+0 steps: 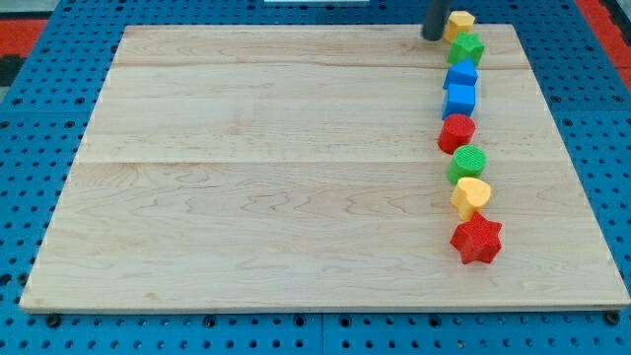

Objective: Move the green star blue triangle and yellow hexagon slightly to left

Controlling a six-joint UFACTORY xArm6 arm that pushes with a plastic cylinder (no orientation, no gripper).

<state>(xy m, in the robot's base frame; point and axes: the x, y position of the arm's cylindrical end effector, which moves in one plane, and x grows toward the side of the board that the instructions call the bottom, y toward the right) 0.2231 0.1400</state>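
Note:
A column of blocks runs down the view's right side of the wooden board (246, 168). From the top: the yellow hexagon (459, 23), the green star (465, 46), the blue triangle (460, 73), a blue cube (459, 99), a red round block (456, 132), a green round block (469, 163), a yellow heart-like block (471, 196) and a red star (477, 240). My tip (433, 35) stands at the board's top edge, just left of the yellow hexagon and up-left of the green star, close to or touching the hexagon.
The board lies on a blue perforated base (39, 148). A red area (30, 25) shows at the view's top left corner and another at the top right (611, 15).

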